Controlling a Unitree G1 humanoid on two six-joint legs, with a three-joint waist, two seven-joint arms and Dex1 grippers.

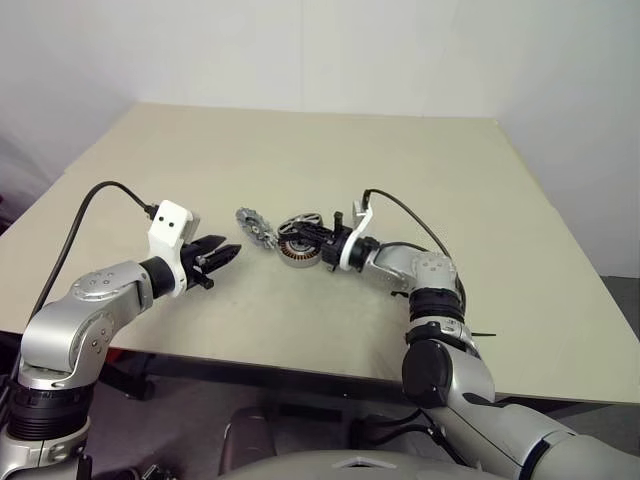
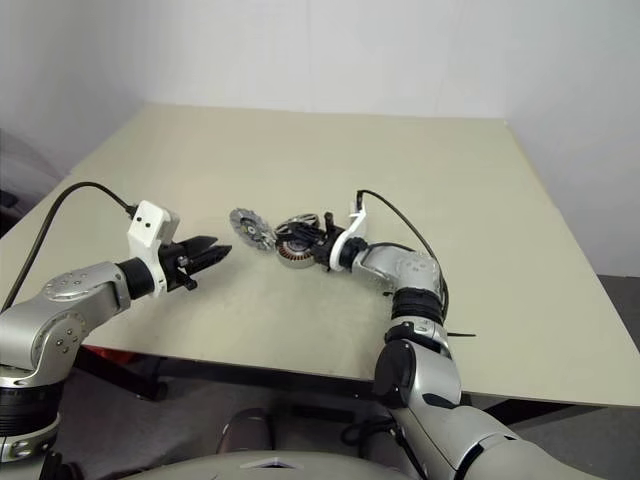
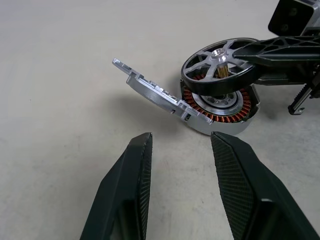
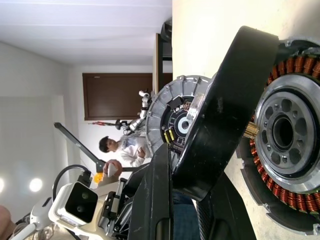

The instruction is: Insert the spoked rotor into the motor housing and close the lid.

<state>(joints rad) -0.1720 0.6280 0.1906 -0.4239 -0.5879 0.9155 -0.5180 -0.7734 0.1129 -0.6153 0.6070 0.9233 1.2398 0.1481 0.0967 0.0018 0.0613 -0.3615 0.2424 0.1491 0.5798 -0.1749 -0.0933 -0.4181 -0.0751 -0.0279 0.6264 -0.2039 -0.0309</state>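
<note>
- The bench has a plain beige top and stands before a white wall; in the right wrist view a dark brown door and a seated person appear in the room behind.
- The motor housing lies on the bench near its middle, the copper windings facing up.
- The spoked rotor is just above the motor housing, tilted, its brass shaft pointing into the silver centre; it is not yet seated.
- The right tool is clenched on the rim of the spoked rotor, at the right side of the motor housing.
- The lid leans tilted against the left edge of the motor housing.
- The left tool is to the left of the motor housing, apart from it, its fingers parted and holding nothing.
- I can read no brand or writing on the parts.
</note>
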